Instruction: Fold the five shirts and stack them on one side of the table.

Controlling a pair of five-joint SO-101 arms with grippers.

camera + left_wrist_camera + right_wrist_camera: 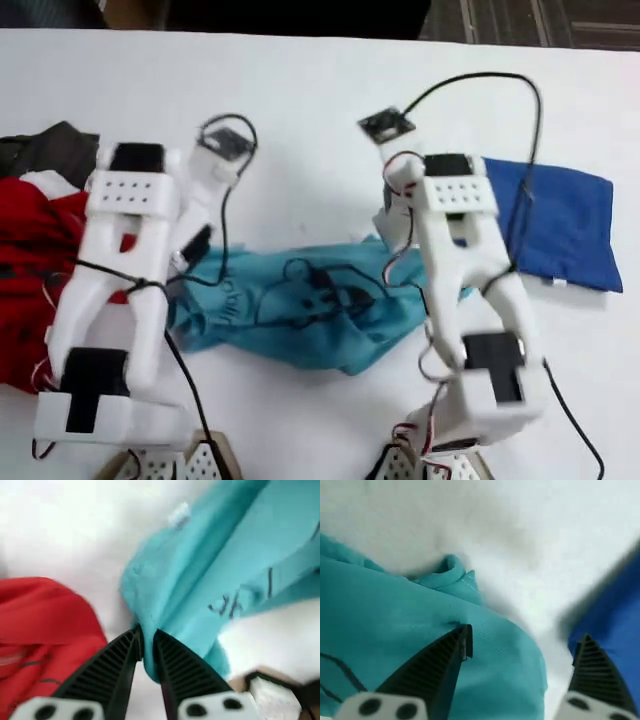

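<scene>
A teal shirt (pixel 300 305) with a dark line drawing lies crumpled across the middle of the white table (pixel 300 90), between the two arms. My left gripper (pixel 146 640) is shut on a bunched edge of the teal shirt (pixel 200 575) at the shirt's left end. My right gripper (pixel 525 642) stands open over the teal shirt's (pixel 395 625) right end, one finger (pixel 455 645) above the fabric and the other beside a blue shirt (pixel 615 615). The folded blue shirt (pixel 560 225) lies at the right of the table.
A red shirt (pixel 30 260) lies heaped at the left edge under the left arm, with a dark garment (pixel 45 150) behind it. The red shirt (pixel 40 625) sits close beside my left fingers. Cables loop over the table's middle.
</scene>
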